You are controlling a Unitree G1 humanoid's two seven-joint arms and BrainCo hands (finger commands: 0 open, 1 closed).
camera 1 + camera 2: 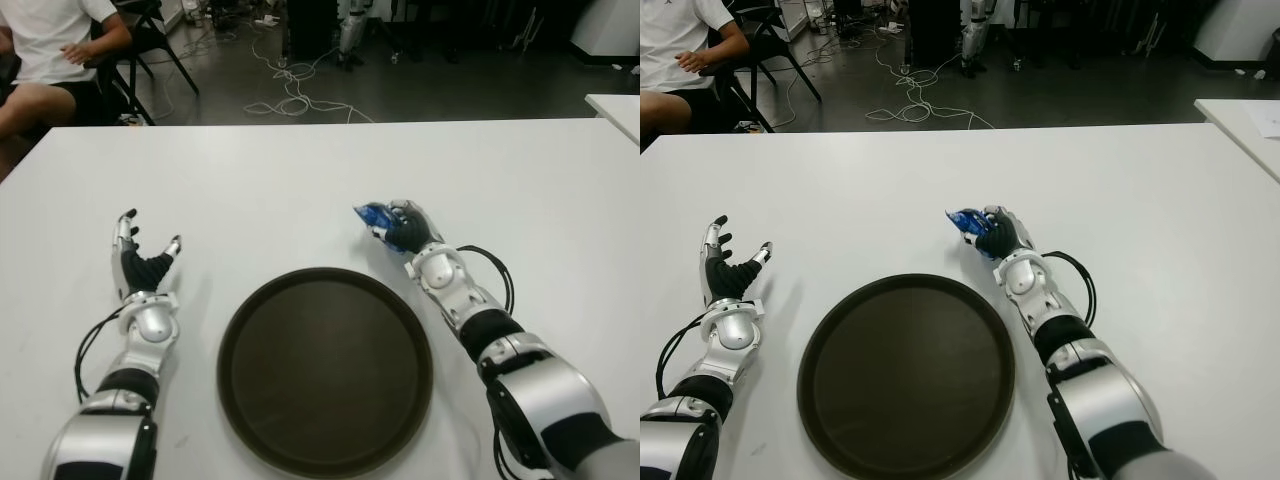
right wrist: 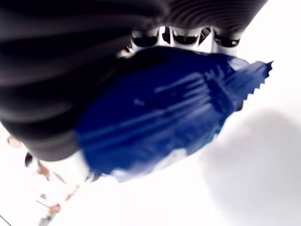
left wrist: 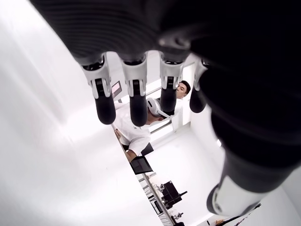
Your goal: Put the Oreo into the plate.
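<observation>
Oreo packet held in the right hand, beyond the plate.
Eye views: right hand point(image 1: 400, 228) grips the blue Oreo packet point(image 1: 374, 216) over the white desk point(image 1: 300, 190), just past the dark plate point(image 1: 325, 370); left hand point(image 1: 140, 265) is spread wide, left of the plate. Right wrist view: fingers wrap the packet point(image 2: 155, 117); no print readable.

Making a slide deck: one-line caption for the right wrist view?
Right hand clasping the blue Oreo packet above the white table.
</observation>
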